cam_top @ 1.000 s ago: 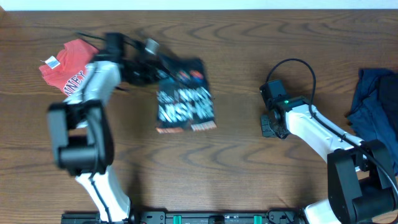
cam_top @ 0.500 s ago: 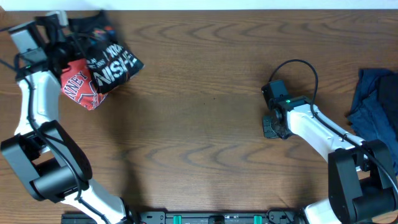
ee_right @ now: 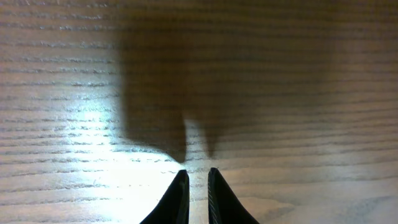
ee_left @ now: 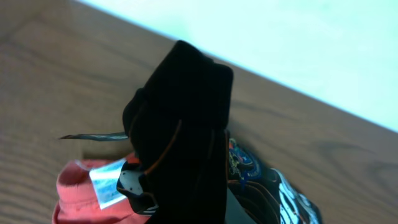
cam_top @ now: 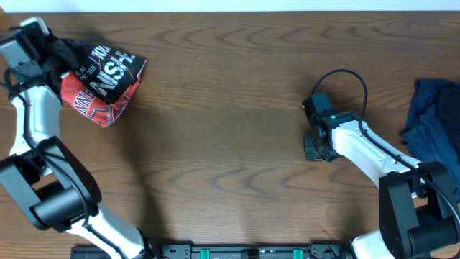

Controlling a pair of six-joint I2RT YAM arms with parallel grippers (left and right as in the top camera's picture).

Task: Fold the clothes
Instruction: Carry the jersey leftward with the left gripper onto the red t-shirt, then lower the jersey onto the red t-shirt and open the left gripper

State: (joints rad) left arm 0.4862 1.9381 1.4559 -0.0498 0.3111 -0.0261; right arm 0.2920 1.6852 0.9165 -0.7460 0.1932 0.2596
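A folded black T-shirt with white block lettering and thin orange lines lies at the far left of the table, partly on top of a red T-shirt with white lettering. My left gripper is shut on the black T-shirt's bunched edge; the cloth hides most of the jaws in the left wrist view. The red T-shirt, with its label, shows below. Dark navy clothes lie crumpled at the far right. My right gripper is shut and empty, low over bare wood.
The brown wooden table ends at a pale wall along its far edge, close behind the left gripper. The right arm's black cable loops above its wrist.
My left arm has carried the black T-shirt from the table's middle to the far left, onto the red T-shirt. The right arm has not moved.
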